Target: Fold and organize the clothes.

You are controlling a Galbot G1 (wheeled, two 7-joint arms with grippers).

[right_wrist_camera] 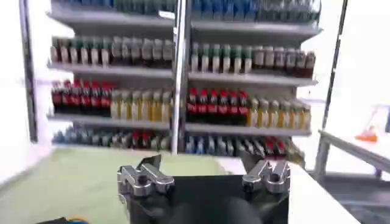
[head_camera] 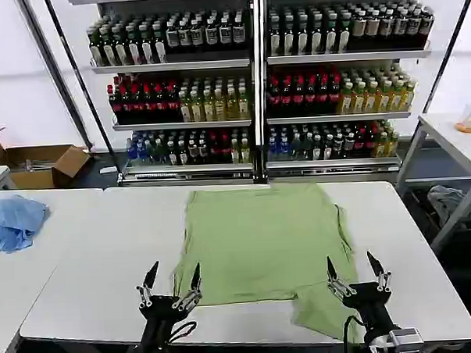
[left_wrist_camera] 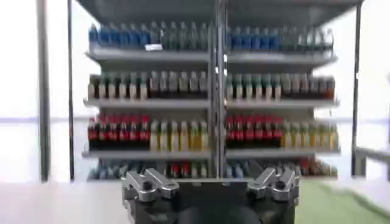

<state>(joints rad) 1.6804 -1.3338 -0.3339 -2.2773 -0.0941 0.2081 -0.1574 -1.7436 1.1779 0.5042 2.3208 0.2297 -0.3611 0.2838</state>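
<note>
The light green shirt lies flat on the white table, its plain side up, with one sleeve folded out toward the front right edge. In the right wrist view the green fabric spreads out ahead of the gripper. My left gripper hovers open above the table's front edge, just left of the shirt's near left corner. Over the sleeve at the shirt's near right corner, my right gripper stands open. Nothing is held between either pair of fingers.
A light blue cloth bundle lies on the adjoining table at the left. Shelves of bottled drinks stand behind the table. Cardboard boxes sit on the floor at the far left, and another white table stands at the right.
</note>
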